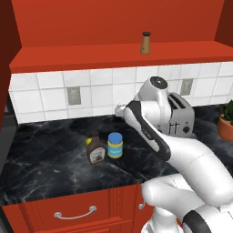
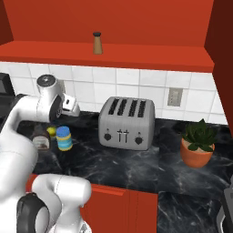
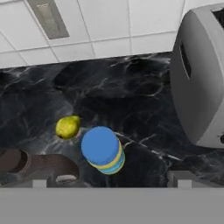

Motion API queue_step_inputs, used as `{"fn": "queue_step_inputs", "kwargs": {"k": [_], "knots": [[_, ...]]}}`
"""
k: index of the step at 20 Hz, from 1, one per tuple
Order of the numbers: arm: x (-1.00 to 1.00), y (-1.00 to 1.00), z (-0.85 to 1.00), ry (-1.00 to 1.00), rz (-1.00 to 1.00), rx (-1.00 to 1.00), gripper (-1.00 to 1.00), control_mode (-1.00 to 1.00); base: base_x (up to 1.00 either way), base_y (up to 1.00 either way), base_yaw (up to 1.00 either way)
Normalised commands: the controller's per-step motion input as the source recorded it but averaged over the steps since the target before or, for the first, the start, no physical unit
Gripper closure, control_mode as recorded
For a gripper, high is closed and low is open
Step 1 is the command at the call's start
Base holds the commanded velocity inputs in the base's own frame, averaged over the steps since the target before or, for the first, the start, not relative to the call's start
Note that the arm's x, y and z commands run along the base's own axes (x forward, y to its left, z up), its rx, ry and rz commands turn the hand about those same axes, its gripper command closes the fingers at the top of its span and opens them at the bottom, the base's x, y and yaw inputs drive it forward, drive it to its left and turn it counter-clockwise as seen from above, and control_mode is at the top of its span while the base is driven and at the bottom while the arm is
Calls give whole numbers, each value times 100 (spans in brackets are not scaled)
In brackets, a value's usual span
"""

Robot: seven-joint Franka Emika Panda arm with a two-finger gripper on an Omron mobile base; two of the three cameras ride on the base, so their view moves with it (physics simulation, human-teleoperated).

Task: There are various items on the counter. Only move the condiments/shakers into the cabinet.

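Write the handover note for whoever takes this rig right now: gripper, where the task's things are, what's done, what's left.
Gripper: open, empty, hanging over the counter above the jar.
Tan shaker: upright on the cabinet shelf. Done.
Blue-capped yellow jar: on the counter, left of the toaster. Looks like the next pick.
Dark brown bottle: on the counter, close beside the jar. To move.
Yellow fruit: behind both, stays on the counter.
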Motion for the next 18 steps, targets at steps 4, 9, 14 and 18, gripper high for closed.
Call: {"fn": "queue_step_inputs", "kwargs": {"k": [4,9,14,18], "knots": [[-41,86,-53,1,8,-10,-100,-100,0,0,0],[-25,100,-58,3,-14,-35,-100,-100,0,0,0],[-33,83,-42,5,-37,-23,-100,-100,0,0,0],[13,89,-14,-26,-27,-17,-100,-100,0,0,0]]}}
